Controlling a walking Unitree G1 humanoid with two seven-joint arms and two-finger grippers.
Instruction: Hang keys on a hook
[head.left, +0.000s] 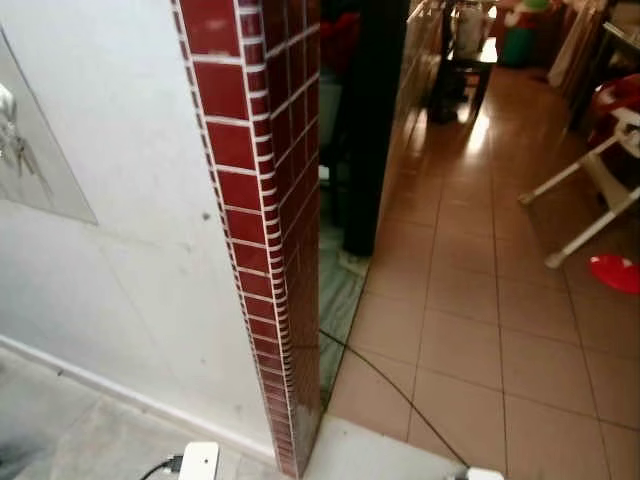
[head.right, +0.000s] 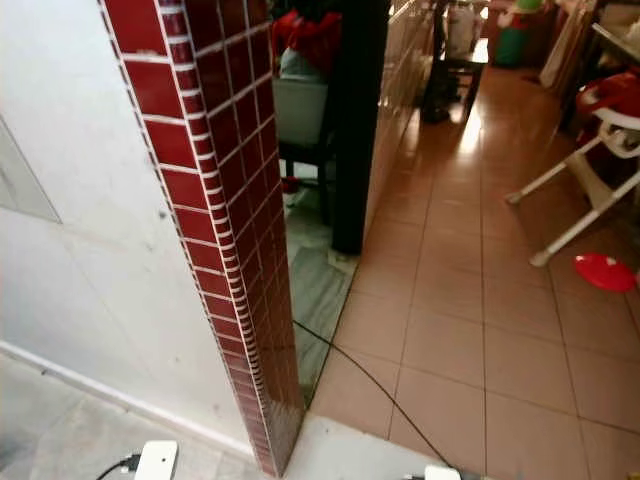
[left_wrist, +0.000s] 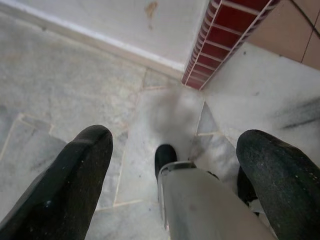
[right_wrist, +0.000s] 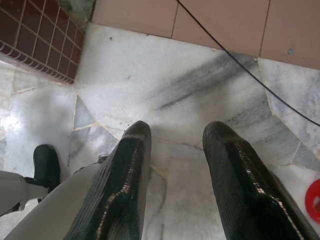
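Facing the red-tiled pillar, both arms hanging, left gripper and right gripper spread open, empty; I'd turn left toward the keys on the white wall.

A red-tiled pillar edges the white wall; a black cable crosses terracotta floor tiles.

Keys barely readable at the frame edge

I see the keys cut off by the left edge, too small to count; the red-tiled pillar hides the room behind, and the high chair is cropped.
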